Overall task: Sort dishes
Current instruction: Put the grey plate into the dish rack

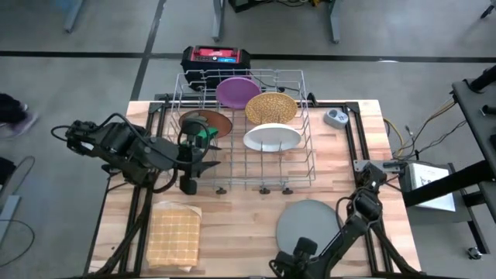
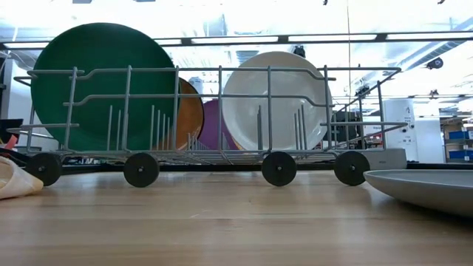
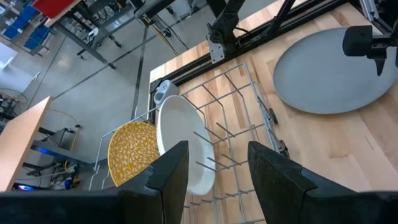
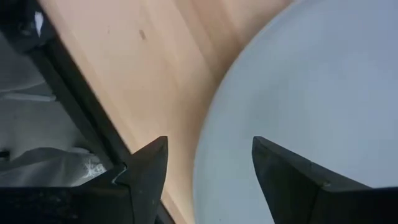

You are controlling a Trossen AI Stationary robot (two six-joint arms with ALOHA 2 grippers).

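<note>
Right wrist view: right pincer [image 4: 208, 165] gapes, released, over grey plate [image 4: 311, 93] edge.

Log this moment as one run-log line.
rack: five plates | grey plate: flat on table | right pincer: open at its rim | left pincer: open by rack

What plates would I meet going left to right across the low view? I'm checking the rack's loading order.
green plate → brown plate → purple plate → white plate → grey plate, the last lying flat on the table outside the rack.
</note>
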